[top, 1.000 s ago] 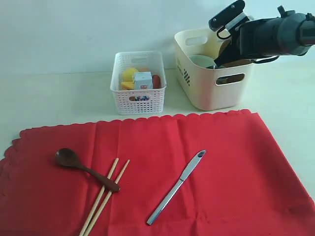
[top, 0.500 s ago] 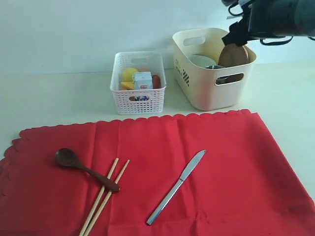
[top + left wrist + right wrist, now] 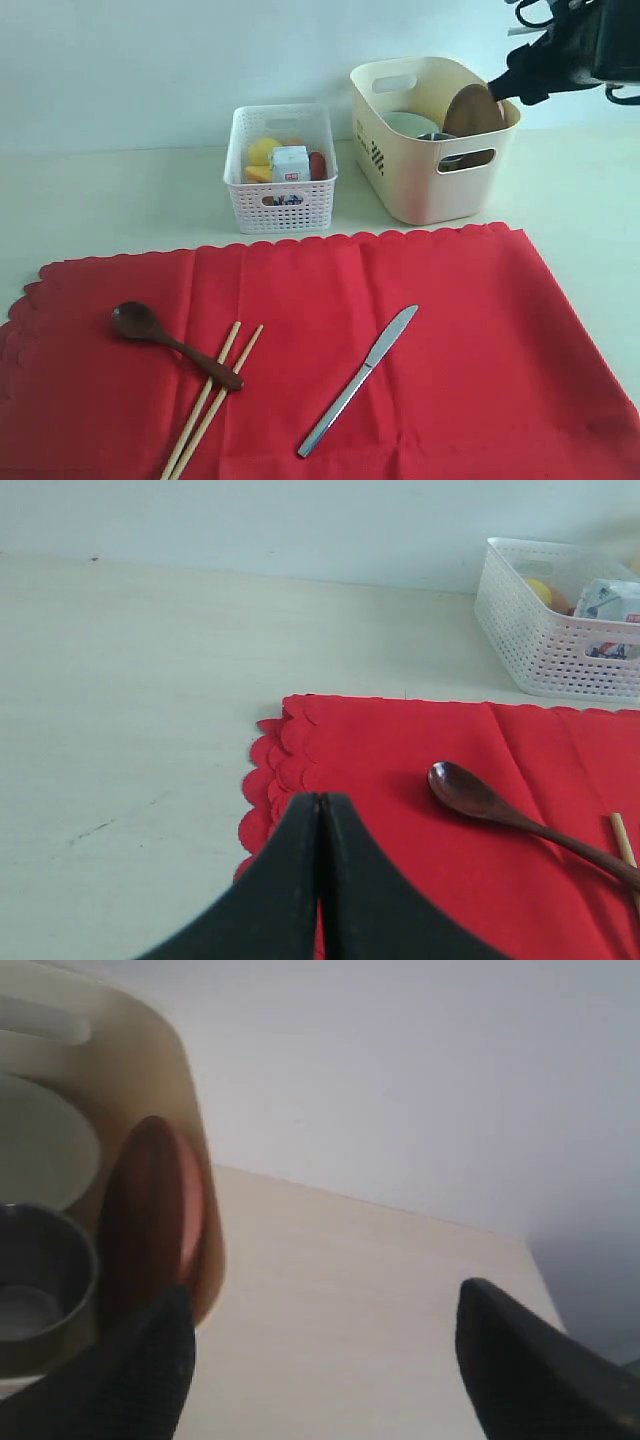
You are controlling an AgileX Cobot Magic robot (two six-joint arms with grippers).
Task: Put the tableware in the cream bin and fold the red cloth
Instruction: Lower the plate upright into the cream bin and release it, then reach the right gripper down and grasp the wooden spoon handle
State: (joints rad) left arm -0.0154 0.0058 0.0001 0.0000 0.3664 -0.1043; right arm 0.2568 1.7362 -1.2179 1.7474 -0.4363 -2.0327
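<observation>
The red cloth (image 3: 450,330) lies flat across the near table. On it rest a dark wooden spoon (image 3: 170,340), wooden chopsticks (image 3: 212,400) and a silver knife (image 3: 360,378). The cream bin (image 3: 420,190) at the back right holds the pale bowl (image 3: 410,123), the steel cup (image 3: 437,137) and the brown plate (image 3: 473,110), which leans on its right wall. My right gripper (image 3: 322,1295) hangs open and empty just past the bin's rim (image 3: 190,1090), beside the plate (image 3: 150,1210). My left gripper (image 3: 320,798) is shut over the cloth's scalloped corner (image 3: 290,740), short of the spoon (image 3: 470,792).
A white lattice basket (image 3: 281,167) with a lemon, a milk carton and other food stands left of the cream bin. Bare table runs between the bins and the cloth. A pale wall closes the back.
My right gripper opened and let go of the brown plate, which now leans inside the cream bin. The right arm rose and drew away to the right.
</observation>
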